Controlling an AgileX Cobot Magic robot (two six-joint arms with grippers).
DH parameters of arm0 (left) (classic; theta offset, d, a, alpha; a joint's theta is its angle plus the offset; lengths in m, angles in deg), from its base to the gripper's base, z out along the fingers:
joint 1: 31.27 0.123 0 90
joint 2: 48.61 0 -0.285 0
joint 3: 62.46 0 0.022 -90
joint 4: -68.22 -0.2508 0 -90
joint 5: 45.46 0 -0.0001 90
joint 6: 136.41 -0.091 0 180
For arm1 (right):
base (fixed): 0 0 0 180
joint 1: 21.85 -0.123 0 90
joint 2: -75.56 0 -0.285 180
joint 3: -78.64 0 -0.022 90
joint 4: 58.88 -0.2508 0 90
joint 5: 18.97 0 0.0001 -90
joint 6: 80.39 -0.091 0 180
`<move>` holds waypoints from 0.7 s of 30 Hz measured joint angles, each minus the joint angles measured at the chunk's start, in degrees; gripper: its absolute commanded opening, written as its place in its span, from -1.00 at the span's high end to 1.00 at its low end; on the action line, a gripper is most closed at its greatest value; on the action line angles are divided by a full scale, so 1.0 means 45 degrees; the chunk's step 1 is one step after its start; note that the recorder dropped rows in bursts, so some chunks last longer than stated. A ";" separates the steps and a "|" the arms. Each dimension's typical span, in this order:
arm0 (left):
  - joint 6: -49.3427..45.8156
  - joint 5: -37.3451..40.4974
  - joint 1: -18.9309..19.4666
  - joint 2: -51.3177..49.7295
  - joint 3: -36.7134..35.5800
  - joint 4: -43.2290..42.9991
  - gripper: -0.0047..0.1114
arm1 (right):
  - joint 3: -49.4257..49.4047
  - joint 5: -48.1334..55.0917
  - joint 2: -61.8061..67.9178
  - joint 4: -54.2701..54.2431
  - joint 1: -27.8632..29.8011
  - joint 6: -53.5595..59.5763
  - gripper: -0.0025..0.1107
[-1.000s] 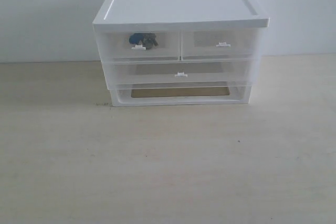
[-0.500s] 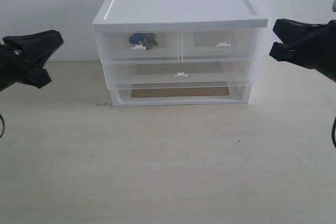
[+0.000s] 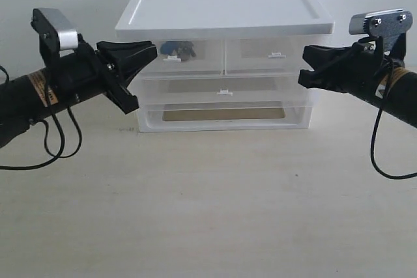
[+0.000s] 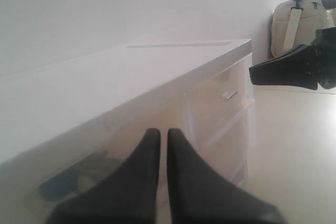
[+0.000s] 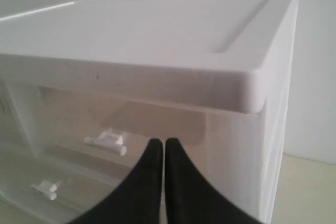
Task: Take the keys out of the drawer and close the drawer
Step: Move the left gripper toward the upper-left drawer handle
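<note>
Standing on a pale table (image 3: 208, 213), one white unit (image 3: 225, 11) with translucent fronts, every front pushed in. Top left of the unit, the drawer (image 3: 171, 64), closed; the keys (image 3: 178, 48) lie inside it, a dark bunch with a blue fob showing through the front. At the unit's left front corner, level with the drawer, the left gripper (image 3: 144, 63), fingers drawn nearly together, holding nothing; contact with the unit not discernible. At the unit's right front corner, the right gripper (image 3: 305, 66), likewise closed and empty.
</note>
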 measured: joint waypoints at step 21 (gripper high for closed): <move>-0.3065 0.2510 -0.0221 -0.0051 0.0727 -0.0077 0.33 | 0.0986 0.0826 0.0223 0.0466 -0.0103 0.0620 0.96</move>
